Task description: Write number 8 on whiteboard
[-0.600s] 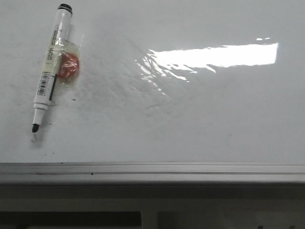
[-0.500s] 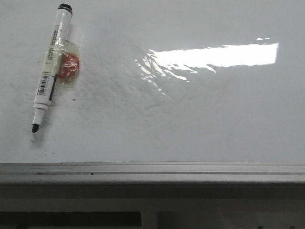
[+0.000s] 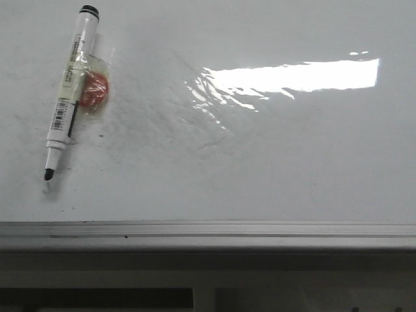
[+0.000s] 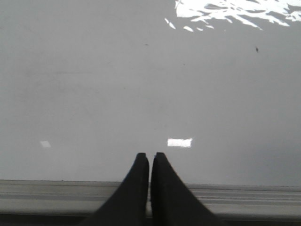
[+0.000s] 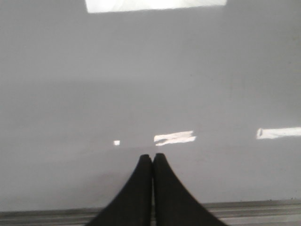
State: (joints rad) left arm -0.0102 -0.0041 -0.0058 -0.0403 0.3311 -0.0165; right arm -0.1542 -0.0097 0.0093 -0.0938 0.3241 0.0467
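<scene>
The whiteboard (image 3: 260, 162) fills the front view, glossy white with faint grey smudges, a wrinkled shiny patch (image 3: 221, 97) and a grey metal edge rail (image 3: 208, 234) at the near side. No number 8 shows on it. A white marker (image 3: 68, 91) with a black cap end and bare black tip lies slanted at the far left, with a red piece taped to it (image 3: 94, 91). My left gripper (image 4: 150, 156) is shut and empty over the board's near edge. My right gripper (image 5: 153, 157) is shut and empty, also near the rail. Neither gripper shows in the front view.
Small black ink specks lie near the marker's tip (image 3: 47, 174) and on the board in the left wrist view (image 4: 256, 48). The rail shows in both wrist views (image 4: 47, 197) (image 5: 263, 209). Below the rail a dark frame (image 3: 208, 296) runs across.
</scene>
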